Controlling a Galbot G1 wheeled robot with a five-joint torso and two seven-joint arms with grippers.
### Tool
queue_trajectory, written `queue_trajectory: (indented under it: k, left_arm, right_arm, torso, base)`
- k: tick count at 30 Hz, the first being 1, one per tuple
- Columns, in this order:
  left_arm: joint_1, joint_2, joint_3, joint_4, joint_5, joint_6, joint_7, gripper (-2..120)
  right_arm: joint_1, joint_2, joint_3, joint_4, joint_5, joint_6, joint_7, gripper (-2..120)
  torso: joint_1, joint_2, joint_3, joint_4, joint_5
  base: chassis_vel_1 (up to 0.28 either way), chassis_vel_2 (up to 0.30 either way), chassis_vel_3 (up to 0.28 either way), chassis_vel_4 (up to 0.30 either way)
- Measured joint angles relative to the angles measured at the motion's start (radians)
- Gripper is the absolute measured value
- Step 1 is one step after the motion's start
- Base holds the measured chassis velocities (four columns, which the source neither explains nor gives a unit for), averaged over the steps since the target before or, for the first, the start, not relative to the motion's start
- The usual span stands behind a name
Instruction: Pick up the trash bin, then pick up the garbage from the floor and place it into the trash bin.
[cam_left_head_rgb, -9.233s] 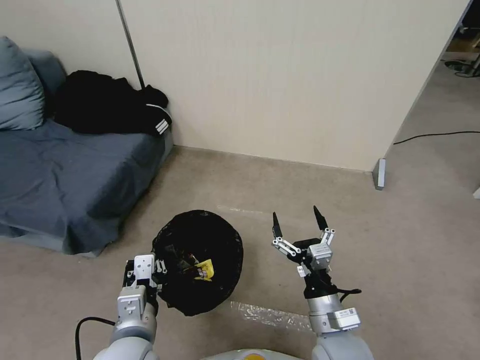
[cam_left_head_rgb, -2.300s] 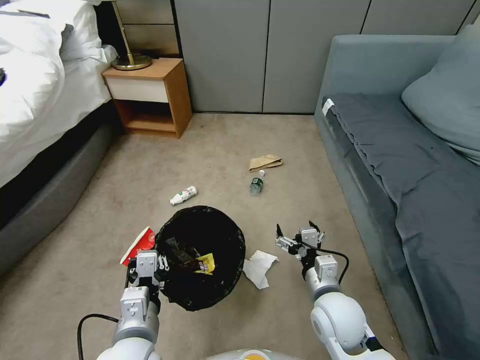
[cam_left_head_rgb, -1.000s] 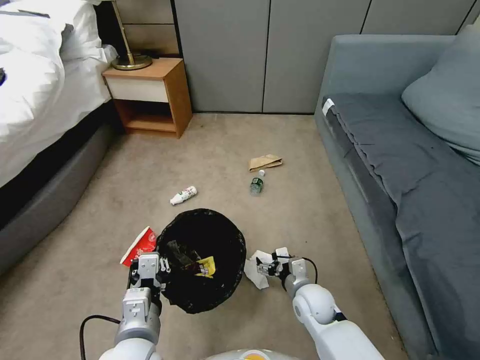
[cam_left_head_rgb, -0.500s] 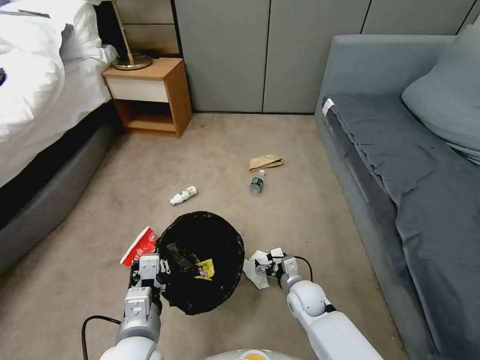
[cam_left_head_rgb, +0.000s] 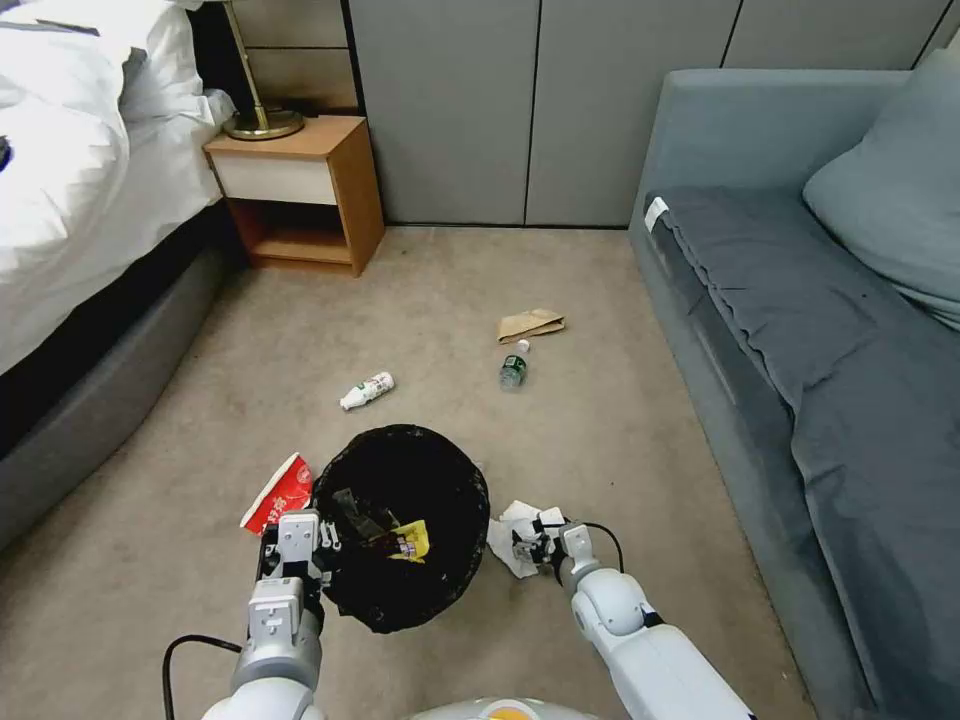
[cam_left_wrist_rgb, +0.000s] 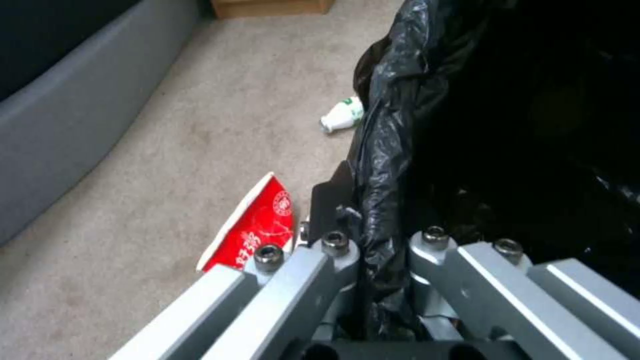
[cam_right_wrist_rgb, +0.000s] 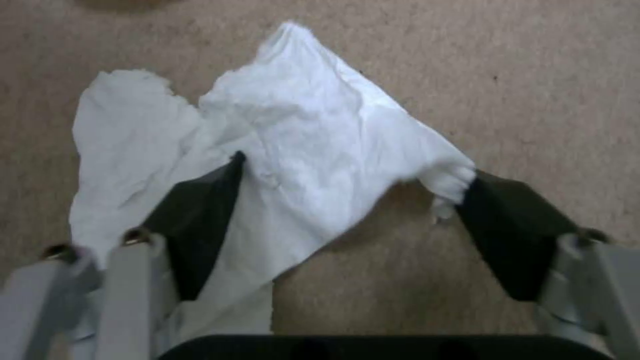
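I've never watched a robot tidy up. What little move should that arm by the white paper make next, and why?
Probably close the right claw. Its fingers stand open on either side of the crumpled white paper on the carpet, so a pinch should catch it. The left claw holds the trash bin right beside it.

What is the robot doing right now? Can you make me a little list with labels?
left gripper: shut on the bin's bag-covered rim
right gripper: open, down at the carpet, one finger on each side of the white paper
in the bin: a yellow wrapper
on the floor: red wrapper, white bottle, clear bottle, brown bag
around: bed on the left, sofa on the right, nightstand by the wall
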Motion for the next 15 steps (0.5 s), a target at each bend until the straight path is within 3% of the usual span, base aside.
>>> queue_trajectory:
  k: [2,7,15]
  left_arm:
    - [0.003,0.000,0.000,-0.004,0.001,-0.002,0.000,1]
    - [0.005,0.000,0.000,-0.008,0.003,-0.002,0.000,1]
    - [0.019,0.000,0.003,-0.016,0.013,-0.009,0.000,1]
  right_arm:
    - [0.002,0.003,0.001,-0.008,-0.005,0.006,-0.003,61]
    - [0.006,0.005,0.003,-0.019,-0.009,0.013,-0.009,48]
    - [0.024,0.010,0.014,-0.063,-0.031,0.052,-0.029,14]
  torso:
    - [0.000,0.000,0.000,0.0000,0.0000]
    - [0.000,0.000,0.000,0.0000,0.0000]
    - [0.000,0.000,0.000,0.0001,0.0002]
  base:
    - [0.000,0.000,0.000,0.000]
    - [0.000,0.000,0.000,0.000]
    - [0.000,0.000,0.000,0.000]
